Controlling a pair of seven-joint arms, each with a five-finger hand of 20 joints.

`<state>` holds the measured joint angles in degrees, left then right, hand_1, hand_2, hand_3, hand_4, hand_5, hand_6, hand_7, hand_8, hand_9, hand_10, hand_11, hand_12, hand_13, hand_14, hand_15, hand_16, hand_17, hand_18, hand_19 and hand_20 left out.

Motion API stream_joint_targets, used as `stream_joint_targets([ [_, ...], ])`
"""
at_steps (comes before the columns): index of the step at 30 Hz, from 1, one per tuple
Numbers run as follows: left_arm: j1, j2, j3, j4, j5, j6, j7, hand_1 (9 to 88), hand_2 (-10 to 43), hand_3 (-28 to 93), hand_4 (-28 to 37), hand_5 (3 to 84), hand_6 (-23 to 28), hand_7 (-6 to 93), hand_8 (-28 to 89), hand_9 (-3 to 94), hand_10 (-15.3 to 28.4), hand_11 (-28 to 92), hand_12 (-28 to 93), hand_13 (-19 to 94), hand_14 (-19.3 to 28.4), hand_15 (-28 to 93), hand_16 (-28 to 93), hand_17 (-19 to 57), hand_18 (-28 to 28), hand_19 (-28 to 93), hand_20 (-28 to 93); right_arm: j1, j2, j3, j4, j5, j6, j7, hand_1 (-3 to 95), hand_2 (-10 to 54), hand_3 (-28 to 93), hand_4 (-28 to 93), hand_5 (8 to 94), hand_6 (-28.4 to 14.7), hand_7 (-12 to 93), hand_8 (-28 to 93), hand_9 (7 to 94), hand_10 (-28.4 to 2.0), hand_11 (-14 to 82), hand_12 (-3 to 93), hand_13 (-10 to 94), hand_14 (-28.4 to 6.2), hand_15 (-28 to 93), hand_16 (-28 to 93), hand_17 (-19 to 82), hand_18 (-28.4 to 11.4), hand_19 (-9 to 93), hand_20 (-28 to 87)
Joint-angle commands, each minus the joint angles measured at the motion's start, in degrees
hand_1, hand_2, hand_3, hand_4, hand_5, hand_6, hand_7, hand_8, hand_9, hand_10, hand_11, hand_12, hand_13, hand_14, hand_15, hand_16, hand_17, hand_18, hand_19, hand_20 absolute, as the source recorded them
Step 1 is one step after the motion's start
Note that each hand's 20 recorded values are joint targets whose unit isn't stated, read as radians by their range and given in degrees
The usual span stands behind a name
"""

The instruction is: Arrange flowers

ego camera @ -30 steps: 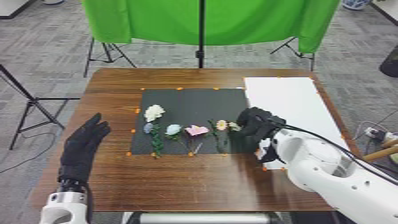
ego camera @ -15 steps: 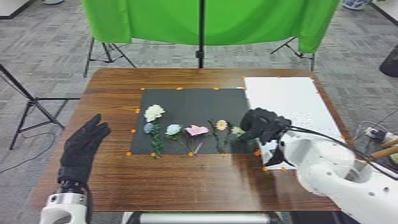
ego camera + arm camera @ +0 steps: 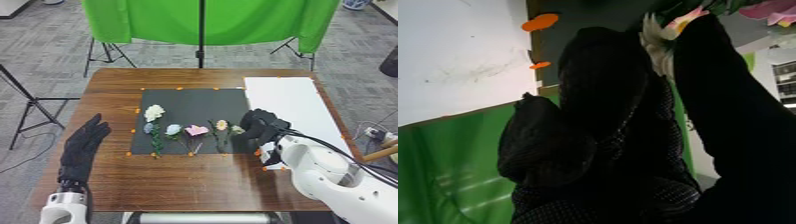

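In the head view my right hand (image 3: 260,125) is over the dark mat's (image 3: 191,102) right edge, beside a pale flower (image 3: 237,130). A peach flower (image 3: 221,124), pink flower (image 3: 196,130), light blue flower (image 3: 173,129), white flower (image 3: 155,112) and blue-grey flower (image 3: 149,128) lie to its left. My left hand (image 3: 85,145) hovers open left of the mat. In the right wrist view my right hand (image 3: 607,85) has curled fingers with a narrow gap; pale petals (image 3: 653,45) show in it, partly hidden. They appear closed on the pale flower.
A white sheet (image 3: 286,100) lies along the mat's right side, partly under the right arm. Orange markers dot the edges of mat and sheet. The brown table (image 3: 191,185) extends in front, and a green cloth (image 3: 160,22) hangs behind it.
My right hand has shifted slightly right and down from one second ago, with little change in the last half second. The pale flower sits slightly lower and to the right. My left hand has stayed put.
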<state>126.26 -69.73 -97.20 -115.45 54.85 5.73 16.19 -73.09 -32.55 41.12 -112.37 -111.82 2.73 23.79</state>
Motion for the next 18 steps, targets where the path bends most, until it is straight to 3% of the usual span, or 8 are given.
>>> stream_joint_targets([
  [1, 0.4, -0.33, -0.09, 0.03, 0.38, -0.42, -0.42, 22.5, -1.9, 68, -24.0, 41.3, 3.7, 6.3, -5, 39.7, 11.7, 12, 16, 30, 16.0, 14, 6, 0.4, 13.8, 3, 18, 0.1, 0.0, -1.6, 0.3, -5.0, 3.0, 0.1, 44.7, -9.5, 63, -18, 66.3, 1.7, 15, -8, 67.4, -13.3, 10.9, 15.5, 90, -3.4, 52, 32, 63, -9.9, 93, 46],
  [4, 0.6, -0.35, -0.08, -0.01, 0.27, -0.36, -0.31, 22.5, -1.9, 68, -24.0, 41.4, 3.8, 6.3, -5, 39.7, 11.7, 12, 16, 30, 15.9, 14, 6, 0.4, 13.8, 3, 18, 0.3, -0.5, -3.3, 1.4, -8.3, 5.3, 0.5, 53.8, -5.8, 53, -18, 73.8, 2.8, 15, 0, 69.8, -13.3, 11.1, 15.2, 90, -3.3, 52, 31, 63, -10.0, 93, 45],
  [8, 0.2, -0.35, 0.05, 0.11, 0.35, -0.53, -0.46, 22.5, -1.9, 68, -24.0, 41.4, 3.8, 6.3, -5, 39.7, 11.8, 12, 16, 30, 16.0, 14, 6, 0.4, 13.8, 3, 18, 0.2, -0.9, -3.9, 2.2, -8.7, 5.3, 0.2, 58.5, -4.8, 50, -18, 77.3, 3.1, 16, 1, 72.1, -12.3, 11.8, 15.0, 91, -3.0, 51, 31, 63, -9.9, 93, 45],
  [11, 0.4, -0.32, -0.09, 0.02, 0.31, -0.42, -0.31, 22.5, -1.9, 68, -24.0, 41.5, 3.8, 6.3, -5, 39.7, 11.8, 12, 16, 30, 16.0, 14, 6, 0.3, 13.8, 3, 18, 0.2, -0.7, -3.8, 2.1, -7.8, 4.7, -0.1, 55.2, -9.1, 54, -17, 74.1, 2.0, 16, 2, 71.3, -12.6, 11.7, 14.9, 91, -2.9, 51, 32, 64, -10.0, 93, 45],
  [18, 0.5, -0.44, -0.11, -0.03, 0.29, -0.42, -0.41, 22.5, -2.0, 68, -24.0, 41.5, 3.8, 6.2, -5, 39.7, 11.7, 12, 16, 30, 16.0, 14, 6, 0.4, 13.8, 3, 18, -0.2, -0.3, -2.1, 0.7, -7.2, 3.3, -0.5, 44.7, -9.5, 64, -18, 65.8, 0.5, 15, -10, 68.2, -12.8, 11.4, 15.1, 90, -3.2, 51, 32, 63, -9.9, 93, 45],
])
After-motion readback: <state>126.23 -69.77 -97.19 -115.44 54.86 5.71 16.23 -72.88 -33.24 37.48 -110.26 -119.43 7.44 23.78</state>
